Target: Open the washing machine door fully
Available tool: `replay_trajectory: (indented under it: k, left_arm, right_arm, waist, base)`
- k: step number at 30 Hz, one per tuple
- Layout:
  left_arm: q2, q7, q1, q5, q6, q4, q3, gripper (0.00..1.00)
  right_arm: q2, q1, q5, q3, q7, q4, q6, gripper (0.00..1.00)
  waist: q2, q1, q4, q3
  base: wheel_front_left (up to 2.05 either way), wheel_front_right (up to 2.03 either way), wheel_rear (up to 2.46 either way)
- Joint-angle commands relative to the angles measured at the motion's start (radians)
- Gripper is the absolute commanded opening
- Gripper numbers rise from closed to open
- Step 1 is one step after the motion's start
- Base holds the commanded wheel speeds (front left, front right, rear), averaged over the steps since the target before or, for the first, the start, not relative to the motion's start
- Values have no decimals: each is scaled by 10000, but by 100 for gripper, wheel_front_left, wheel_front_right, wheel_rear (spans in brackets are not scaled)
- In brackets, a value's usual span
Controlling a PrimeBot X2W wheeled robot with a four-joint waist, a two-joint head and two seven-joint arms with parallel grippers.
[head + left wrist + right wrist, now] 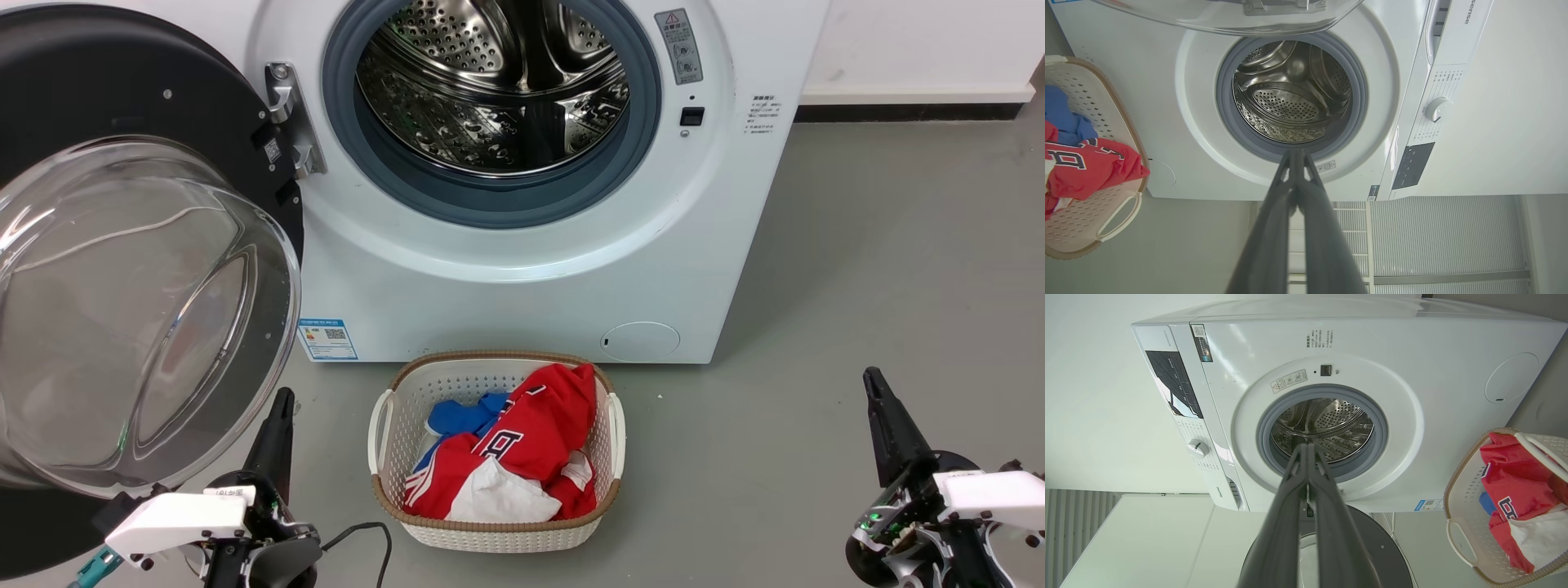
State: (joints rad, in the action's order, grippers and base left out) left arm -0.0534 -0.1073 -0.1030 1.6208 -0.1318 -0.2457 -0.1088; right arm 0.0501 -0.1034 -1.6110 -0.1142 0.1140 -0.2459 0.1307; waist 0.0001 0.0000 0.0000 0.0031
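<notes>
Looking at a big white front-loading washing machine [522, 269] sitting on a grey floor [857, 269], with its very large round glossy black door [98, 90] hanging wide open off to the robot's left, pivoting on the metal hinge [290, 122] at the left edge of the opening. Noticing the clear bulging glass bowl [139, 318] at the door's centre poking toward the head camera, hogging the left of that view. Peering straight into the perforated steel drum [498, 90], with the blue-grey rubber gasket [490, 208] ringing its mouth. Spotting a small blue label sticker [327, 339] low on the front by the door side, plus a round white flap [640, 340] low on the other side. Finding a white woven-look laundry basket [498, 357] with a brown rim sitting on the floor right in front of the machine, carrying a red garment [531, 433] with white lettering, a blue piece [461, 412] beside it and a white cloth [498, 498] at the near end. Catching the left hand [282, 404] hovering at the lower left of the head view, just under the bowl's lower edge, its two long dark fingers [1274, 228] pressing together tip to tip, clenching on nothing; not managing to tell whether grazing the glass. Catching the right hand [873, 380] hovering at the lower right, well apart from door and basket, fingers [1339, 531] likewise squeezing together with nothing between them, aiming at the drum's mouth in its own wrist view.
</notes>
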Motion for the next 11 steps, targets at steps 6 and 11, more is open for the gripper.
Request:
replay_trajectory:
  k: [6, 11]
  left_arm:
    - [11, -60, -92, -53, -29, -7, -41, 0]
    - [14, -43, -93, -59, -29, -6, -45, 0]
  right_arm:
    - [1, -110, -37, -6, 11, -7, 0, 0]
    - [1, -110, -37, -6, 11, -7, 0, 0]
  waist:
    - [-1, 0, 0, 0]
    - [-1, 0, 0, 0]
  base:
    - [0, 0, 0]
    - [0, 0, 0]
